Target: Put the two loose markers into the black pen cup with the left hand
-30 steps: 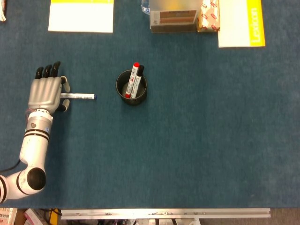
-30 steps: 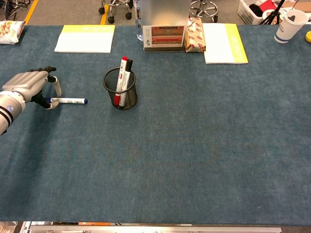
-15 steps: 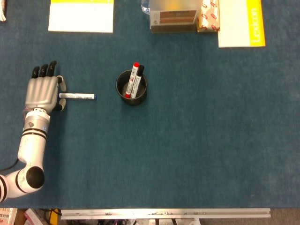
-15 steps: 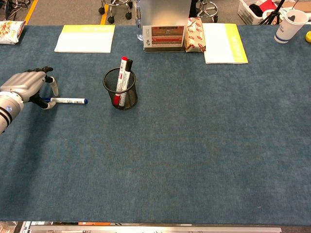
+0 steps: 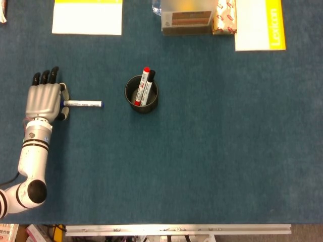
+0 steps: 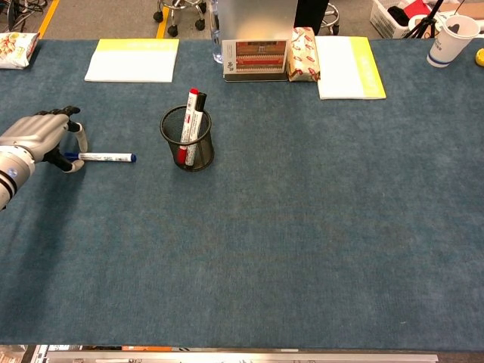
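Observation:
A white marker with a blue cap (image 5: 83, 104) (image 6: 106, 157) lies flat on the blue table, left of the black mesh pen cup (image 5: 146, 108) (image 6: 200, 156). A red-capped marker (image 5: 143, 83) (image 6: 190, 110) and a black-capped marker (image 5: 149, 85) (image 6: 200, 106) stand in the cup. My left hand (image 5: 43, 98) (image 6: 38, 136) rests palm down at the loose marker's left end, with its fingers spread. Its thumb and a finger flank the marker's tip loosely, and nothing shows a grip. My right hand appears in neither view.
A yellow-edged white pad (image 5: 87, 16) lies at the back left. A box (image 5: 186, 17), a snack packet (image 5: 224, 17) and a yellow-spined book (image 5: 260, 24) line the back edge. A paper cup (image 6: 450, 38) stands at the far right.
My left hand has slid slightly left along the table, still at the marker's left end. The marker has stayed where it lay.

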Controlling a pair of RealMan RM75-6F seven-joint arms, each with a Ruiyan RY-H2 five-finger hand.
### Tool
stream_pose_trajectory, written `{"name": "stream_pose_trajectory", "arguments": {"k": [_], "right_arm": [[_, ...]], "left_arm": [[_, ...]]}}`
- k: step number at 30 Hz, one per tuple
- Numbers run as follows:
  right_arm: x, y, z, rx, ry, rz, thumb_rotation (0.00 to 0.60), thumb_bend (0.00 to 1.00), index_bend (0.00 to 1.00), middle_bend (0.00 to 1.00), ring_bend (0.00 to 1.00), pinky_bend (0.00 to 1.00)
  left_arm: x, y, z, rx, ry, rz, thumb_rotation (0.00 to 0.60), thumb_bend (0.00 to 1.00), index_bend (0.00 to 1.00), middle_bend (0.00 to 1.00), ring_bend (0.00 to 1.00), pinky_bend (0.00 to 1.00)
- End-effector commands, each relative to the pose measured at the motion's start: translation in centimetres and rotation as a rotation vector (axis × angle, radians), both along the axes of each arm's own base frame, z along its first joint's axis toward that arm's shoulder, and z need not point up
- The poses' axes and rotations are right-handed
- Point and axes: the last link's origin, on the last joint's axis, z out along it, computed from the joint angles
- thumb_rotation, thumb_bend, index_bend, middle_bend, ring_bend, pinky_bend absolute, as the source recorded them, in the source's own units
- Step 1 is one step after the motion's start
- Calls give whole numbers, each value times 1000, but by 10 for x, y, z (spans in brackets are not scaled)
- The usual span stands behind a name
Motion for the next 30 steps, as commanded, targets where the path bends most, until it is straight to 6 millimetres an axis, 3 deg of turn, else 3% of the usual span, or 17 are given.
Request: {"name": "stream_pose_trajectory", "arguments": {"k": [1, 17, 30], "right_arm": [[0, 0, 0, 0, 0, 0, 600, 115, 476, 392, 418, 438], [0, 0, 0, 0, 0, -1, 600, 115, 477, 392, 418, 438], [0, 0, 0, -1, 0, 0, 600, 116, 477, 392, 418, 438]], "left_arm": [[-1, 0, 0, 2, 2, 2, 600, 303, 489, 0, 0, 5], [-8, 0, 0, 5, 16, 13, 600, 305, 501, 0, 0, 6], [-12, -1, 0, 21, 13, 23, 600, 303, 573, 0, 0, 5]]}}
